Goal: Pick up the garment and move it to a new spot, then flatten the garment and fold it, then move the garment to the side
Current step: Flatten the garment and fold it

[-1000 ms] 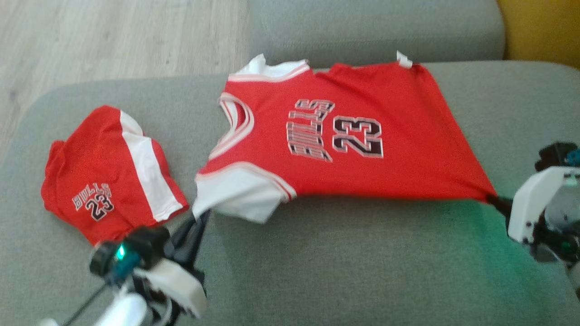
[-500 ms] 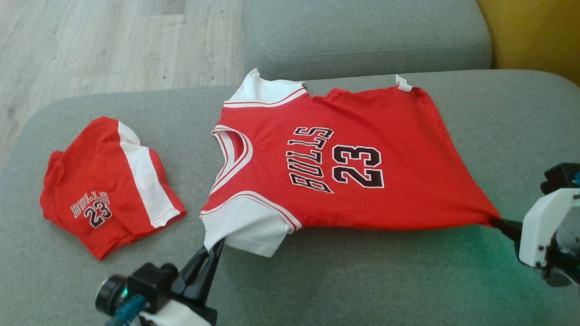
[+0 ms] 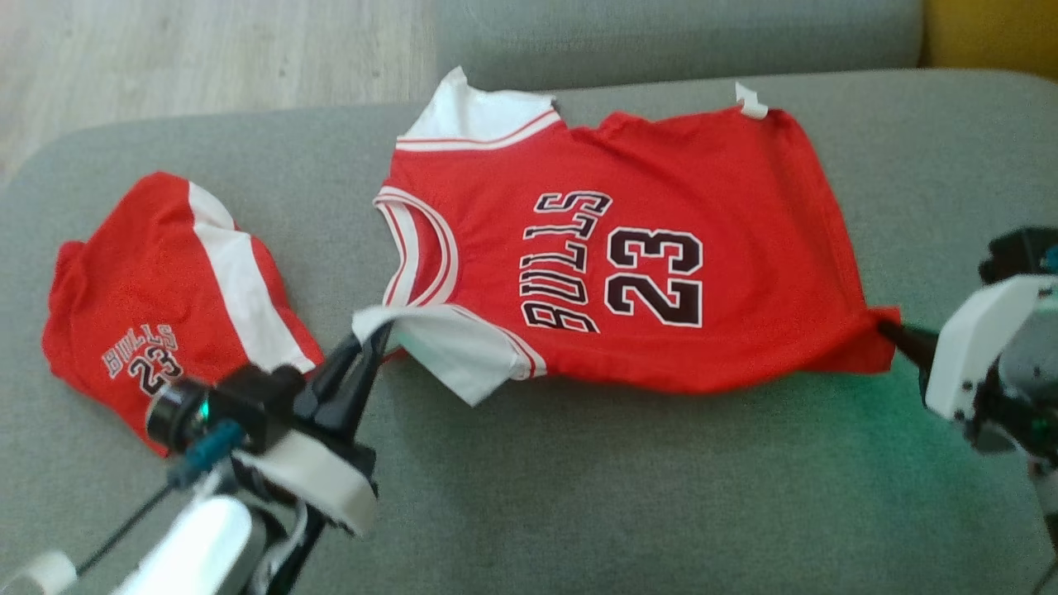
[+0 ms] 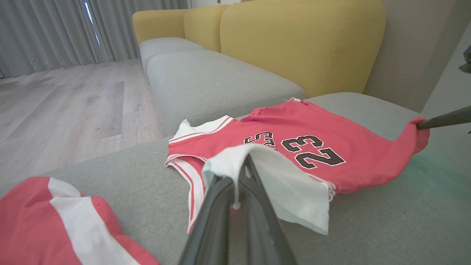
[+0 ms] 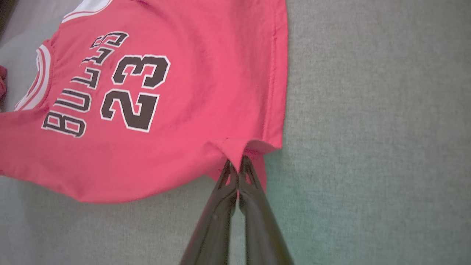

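On the left of the cushion [image 3: 579, 496] lie the shorts [image 3: 165, 306], apart from the work. Next, the left gripper [image 3: 372, 335] has its jaws closed on the white sleeve [image 3: 463, 355] of the jersey [image 3: 744, 248], which lies spread in the middle. At the right, the right gripper [image 3: 884, 325] pinches the hem corner [image 3: 868, 335]. For a clean fold, I think both should rise evenly, keep the near edge taut, and carry it over to the far edge together.

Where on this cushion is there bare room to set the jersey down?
Widest bare patch: the near strip of cushion, between jersey edge, left gripper and right gripper. More lies right of the jersey's hem. Crowded at left, where the shorts lie near the collar.
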Controlling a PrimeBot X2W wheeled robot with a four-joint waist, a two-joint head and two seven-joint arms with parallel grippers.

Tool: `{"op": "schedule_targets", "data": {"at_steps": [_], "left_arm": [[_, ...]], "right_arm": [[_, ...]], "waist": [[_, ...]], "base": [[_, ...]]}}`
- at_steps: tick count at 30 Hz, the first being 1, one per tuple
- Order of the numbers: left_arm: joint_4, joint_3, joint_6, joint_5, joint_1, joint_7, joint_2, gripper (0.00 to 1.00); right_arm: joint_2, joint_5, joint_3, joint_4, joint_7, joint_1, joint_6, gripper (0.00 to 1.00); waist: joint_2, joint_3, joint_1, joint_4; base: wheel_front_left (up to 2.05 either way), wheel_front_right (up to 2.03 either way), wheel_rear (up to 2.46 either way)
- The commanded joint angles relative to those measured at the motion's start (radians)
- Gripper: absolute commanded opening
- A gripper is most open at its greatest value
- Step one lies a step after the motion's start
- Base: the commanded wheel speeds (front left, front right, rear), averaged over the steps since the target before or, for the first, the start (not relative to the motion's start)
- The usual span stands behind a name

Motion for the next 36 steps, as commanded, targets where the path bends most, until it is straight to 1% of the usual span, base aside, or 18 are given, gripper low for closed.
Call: {"op": "schedule_targets", "data": {"at_steps": [1, 8, 9, 10, 13, 15, 20, 25, 26, 27, 28, 30, 34, 36], "left_arm": [[-0.023, 0.048, -0.003, 0.009, -0.07, 0.0, 0.032, 0.0], [0.086, 0.051, -0.061, 0.01, -0.202, 0.017, 0.038, 0.0], [0.107, 0.05, -0.073, 0.01, -0.224, 0.02, 0.039, 0.0], [0.152, 0.049, -0.099, 0.005, -0.269, 0.025, 0.036, 0.0], [0.223, 0.033, -0.138, 0.01, -0.338, 0.035, 0.038, 0.0], [0.276, 0.022, -0.156, 0.013, -0.381, 0.042, 0.04, 0.0], [0.403, -0.023, -0.184, 0.026, -0.473, 0.05, 0.041, 0.0], [0.512, -0.078, -0.194, 0.028, -0.536, 0.036, 0.018, 0.0], [0.532, -0.085, -0.195, 0.026, -0.545, 0.03, 0.012, 0.31], [0.55, -0.089, -0.196, 0.027, -0.555, 0.018, 0.005, 1.0], [0.567, -0.091, -0.196, 0.028, -0.563, 0.003, -0.001, 1.0], [0.596, -0.081, -0.191, 0.022, -0.577, -0.038, -0.018, 1.0], [0.633, -0.021, -0.138, -0.006, -0.593, -0.155, -0.057, 1.0], [0.635, 0.025, -0.105, -0.038, -0.587, -0.221, -0.08, 1.0]], "right_arm": [[-0.015, -0.009, -0.004, -0.03, -0.001, -0.044, -0.001, 0.0], [0.021, -0.079, -0.032, 0.023, -0.025, -0.144, -0.001, 0.0], [0.024, -0.089, -0.035, 0.035, -0.03, -0.159, -0.001, 0.0], [0.03, -0.108, -0.038, 0.058, -0.039, -0.186, -0.001, 0.0], [0.041, -0.133, -0.032, 0.09, -0.048, -0.223, -0.001, 0.0], [0.046, -0.143, -0.024, 0.11, -0.056, -0.246, -0.001, 0.0], [0.059, -0.152, 0.007, 0.154, -0.074, -0.299, -0.001, 0.0], [0.064, -0.149, 0.04, 0.196, -0.089, -0.33, -0.001, 0.0], [0.062, -0.154, 0.045, 0.202, -0.099, -0.336, -0.001, 0.07], [0.06, -0.164, 0.05, 0.204, -0.122, -0.343, -0.001, 0.97], [0.061, -0.168, 0.047, 0.212, -0.144, -0.349, -0.001, 1.0], [0.066, -0.174, 0.039, 0.225, -0.189, -0.362, -0.001, 1.0], [0.077, -0.18, 0.01, 0.237, -0.298, -0.384, -0.001, 1.0], [0.089, -0.176, -0.005, 0.222, -0.377, -0.387, -0.001, 1.0]], "waist": [[0.0, 0.016, -0.0001, -0.004], [0.0, 0.086, -0.0001, -0.011], [0.0, 0.095, -0.0001, -0.012], [0.0, 0.113, -0.0001, -0.013], [0.0, 0.136, -0.0001, -0.018], [0.0, 0.149, -0.0001, -0.022], [0.0, 0.177, -0.0001, -0.033], [0.0, 0.191, -0.0001, -0.037], [0.0, 0.192, -0.0001, -0.038], [0.0, 0.194, -0.0001, -0.038], [0.0, 0.194, -0.0001, -0.038], [0.0, 0.194, -0.0001, -0.036], [0.0, 0.181, -0.0001, -0.029], [0.0, 0.166, -0.0001, -0.024]], "base": [[0.0, 0.0, 0.0], [0.0, 0.0, 0.0], [0.0, 0.0, 0.0], [0.0, 0.0, 0.0], [0.0, 0.0, 0.0], [0.0, 0.0, 0.0], [0.0, 0.0, 0.0], [0.0, 0.0, 0.0], [0.0, 0.0, 0.0], [0.0, 0.0, 0.0], [0.0, 0.0, 0.0], [0.0, 0.0, 0.0], [0.0, 0.0, 0.0], [0.0, 0.0, 0.0]]}}
